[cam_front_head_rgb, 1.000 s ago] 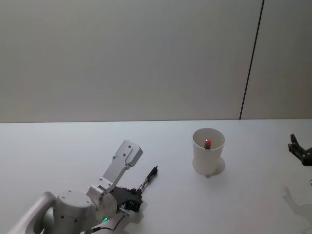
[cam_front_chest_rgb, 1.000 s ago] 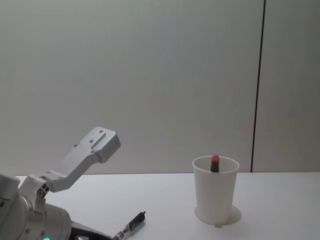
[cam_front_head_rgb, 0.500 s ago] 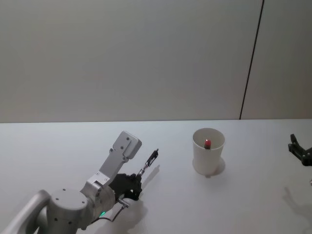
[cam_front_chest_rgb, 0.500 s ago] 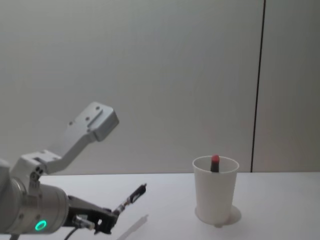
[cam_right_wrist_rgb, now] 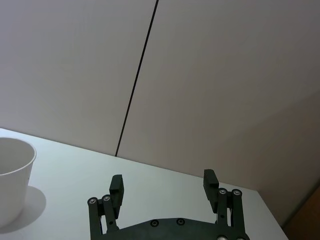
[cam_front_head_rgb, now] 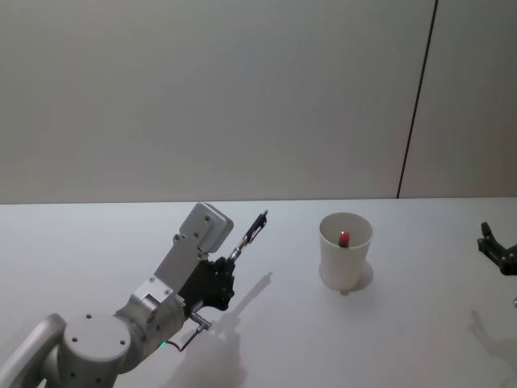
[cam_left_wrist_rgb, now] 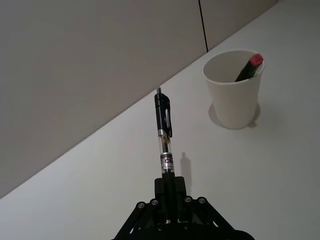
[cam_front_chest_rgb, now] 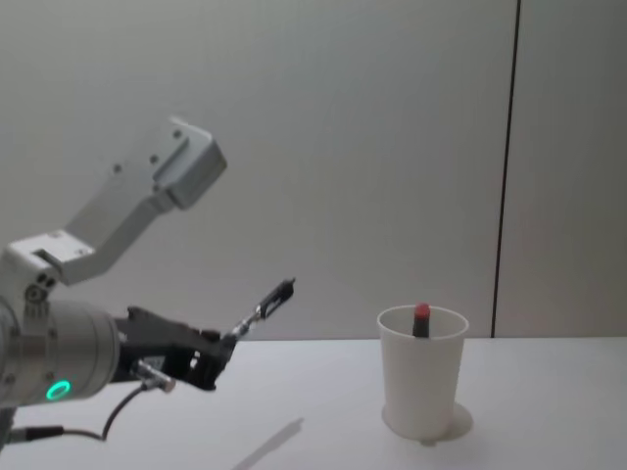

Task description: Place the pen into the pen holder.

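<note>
Here, left claw (cam_front_head_rgb: 226, 268): clamped shut on the lower end of the pen (cam_front_head_rgb: 249, 234), held clear above the table (cam_front_head_rgb: 404, 339).
Pen: juts out past the fingertips, tilted upward, its clip end aimed forward, left of the cup (cam_front_head_rgb: 346, 259); in the air, touching nothing else.
Cup: upright on the table, well to the right of the left claw, beyond the pen's tip and apart from it.
Marker (cam_front_head_rgb: 344, 237): red-capped, leaning inside the cup.
Right claw (cam_front_head_rgb: 494, 249): far right of the cup, fingers spread wide, holding nothing.
</note>
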